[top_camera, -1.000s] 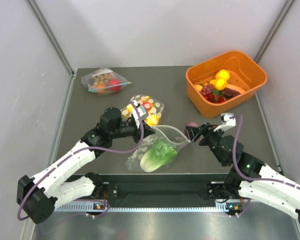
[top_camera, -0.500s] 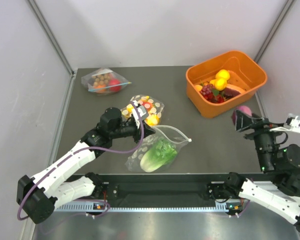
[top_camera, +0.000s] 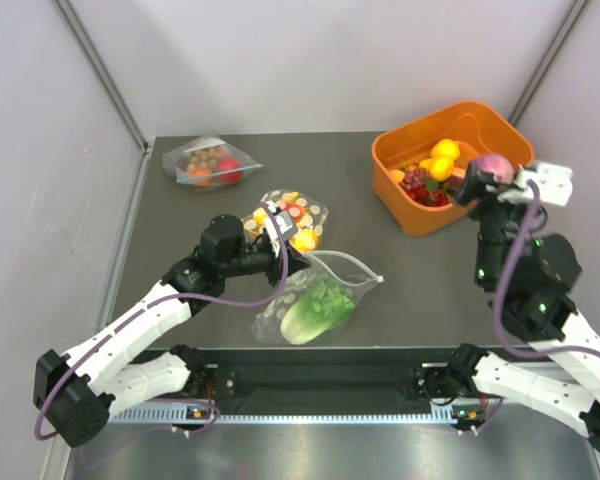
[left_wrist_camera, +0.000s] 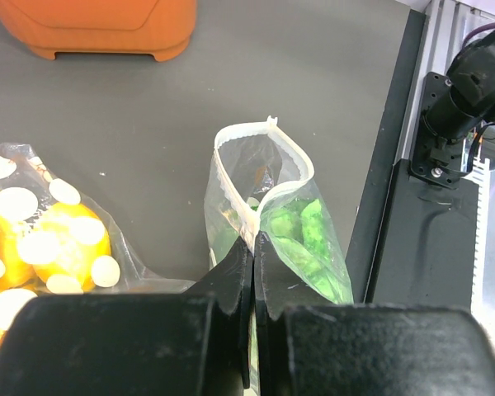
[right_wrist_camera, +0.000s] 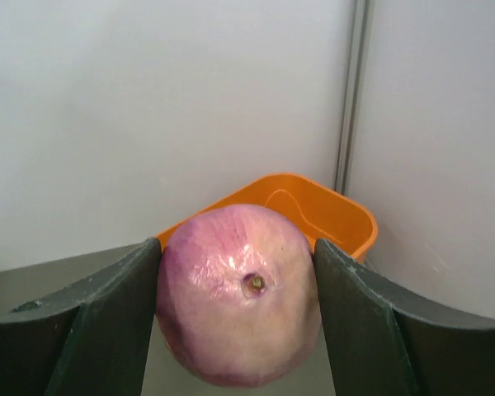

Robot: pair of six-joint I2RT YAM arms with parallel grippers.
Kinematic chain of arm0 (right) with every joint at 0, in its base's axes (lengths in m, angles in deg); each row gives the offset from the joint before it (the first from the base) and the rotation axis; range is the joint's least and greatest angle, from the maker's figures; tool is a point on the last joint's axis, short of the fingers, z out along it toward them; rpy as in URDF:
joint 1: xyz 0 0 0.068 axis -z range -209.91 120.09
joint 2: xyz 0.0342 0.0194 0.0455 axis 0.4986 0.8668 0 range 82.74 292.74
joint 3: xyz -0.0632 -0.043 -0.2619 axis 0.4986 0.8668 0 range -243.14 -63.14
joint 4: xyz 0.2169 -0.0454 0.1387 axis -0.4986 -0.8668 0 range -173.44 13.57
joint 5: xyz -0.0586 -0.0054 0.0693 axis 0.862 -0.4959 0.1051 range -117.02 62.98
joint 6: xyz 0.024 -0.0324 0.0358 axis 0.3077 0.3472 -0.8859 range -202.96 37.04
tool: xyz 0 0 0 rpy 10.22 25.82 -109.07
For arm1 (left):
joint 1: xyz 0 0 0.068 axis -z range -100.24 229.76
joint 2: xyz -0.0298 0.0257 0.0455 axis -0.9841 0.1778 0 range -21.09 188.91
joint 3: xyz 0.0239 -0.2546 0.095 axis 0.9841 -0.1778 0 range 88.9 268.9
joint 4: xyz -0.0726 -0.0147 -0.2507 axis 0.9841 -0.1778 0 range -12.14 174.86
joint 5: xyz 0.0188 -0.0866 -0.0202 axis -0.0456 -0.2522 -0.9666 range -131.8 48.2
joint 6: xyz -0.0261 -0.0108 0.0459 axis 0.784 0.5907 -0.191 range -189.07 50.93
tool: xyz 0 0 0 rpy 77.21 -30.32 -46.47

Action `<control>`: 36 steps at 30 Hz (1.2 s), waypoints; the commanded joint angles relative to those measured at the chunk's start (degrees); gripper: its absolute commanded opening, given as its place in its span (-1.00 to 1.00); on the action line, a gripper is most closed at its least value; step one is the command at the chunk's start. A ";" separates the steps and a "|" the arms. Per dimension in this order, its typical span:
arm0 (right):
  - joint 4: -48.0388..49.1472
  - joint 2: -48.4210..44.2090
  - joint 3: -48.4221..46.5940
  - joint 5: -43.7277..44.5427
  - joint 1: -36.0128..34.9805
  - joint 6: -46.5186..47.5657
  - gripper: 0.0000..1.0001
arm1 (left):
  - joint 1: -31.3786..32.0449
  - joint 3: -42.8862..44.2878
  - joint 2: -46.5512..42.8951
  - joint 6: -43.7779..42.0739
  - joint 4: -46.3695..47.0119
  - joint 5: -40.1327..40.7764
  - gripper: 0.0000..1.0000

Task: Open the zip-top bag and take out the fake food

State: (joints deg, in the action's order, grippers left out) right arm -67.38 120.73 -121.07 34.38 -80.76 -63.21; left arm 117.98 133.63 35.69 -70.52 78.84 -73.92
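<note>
Near the worktop's (top_camera: 430,270) front edge, we are pinching the dotted zip-top bag (top_camera: 276,316) with our left gripper (left_wrist_camera: 253,247), jaws pressed together on its rim, while the green lettuce (top_camera: 315,308) is lying inside. Up by the orange bin (top_camera: 505,135), our right gripper (top_camera: 490,172) is clamping the purple onion (right_wrist_camera: 239,297).

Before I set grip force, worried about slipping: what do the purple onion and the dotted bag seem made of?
The onion: likely hard plastic, glossy purple-pink skin with highlights and a moulded stem dimple. The zip-top bag: thin clear plastic film, shiny, creased, whitish zip rim; lettuce shows through.
</note>
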 commanded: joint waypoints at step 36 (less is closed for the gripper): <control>-6.50 34.71 -5.54 -77.06 53.88 -38.65 0.99 | 0.19 1.59 0.97 -1.62 0.31 1.44 -1.00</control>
State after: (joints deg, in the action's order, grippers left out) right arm -75.33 163.01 -129.79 -40.46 -21.92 -99.73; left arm 118.02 133.70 37.76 -71.16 78.40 -72.78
